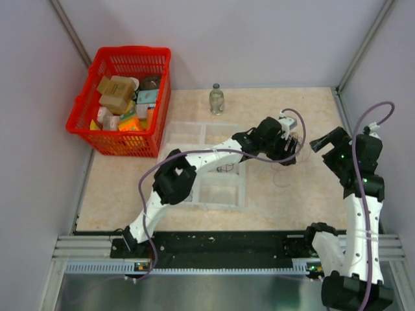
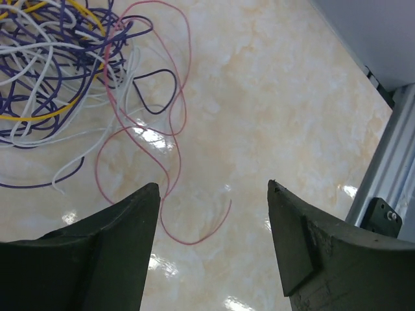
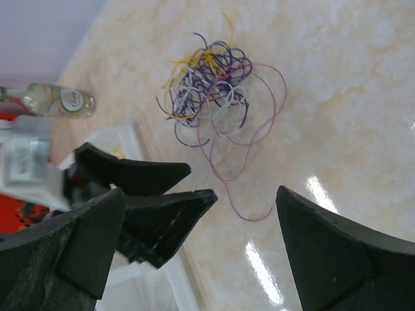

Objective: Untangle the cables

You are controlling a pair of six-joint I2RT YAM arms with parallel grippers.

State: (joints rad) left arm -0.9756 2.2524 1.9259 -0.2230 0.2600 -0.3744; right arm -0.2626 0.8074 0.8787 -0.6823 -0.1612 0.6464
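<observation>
Sprawling on the marble-patterned table [image 3: 363,78], the cables [image 3: 211,84] lie in a loose bunch at the upper middle of the right wrist view. One pink strand trails down toward the frame's centre. From overhead the bunch is mostly hidden behind the left gripper [image 2: 214,188], and the left wrist view cuts it off at the upper left corner. Both grippers stand spread with nothing between their fingers; the right gripper [image 3: 200,190] hangs apart from the wires. A bottle [image 3: 58,100] is cropped at the left edge, its label too blurred to read.
</observation>
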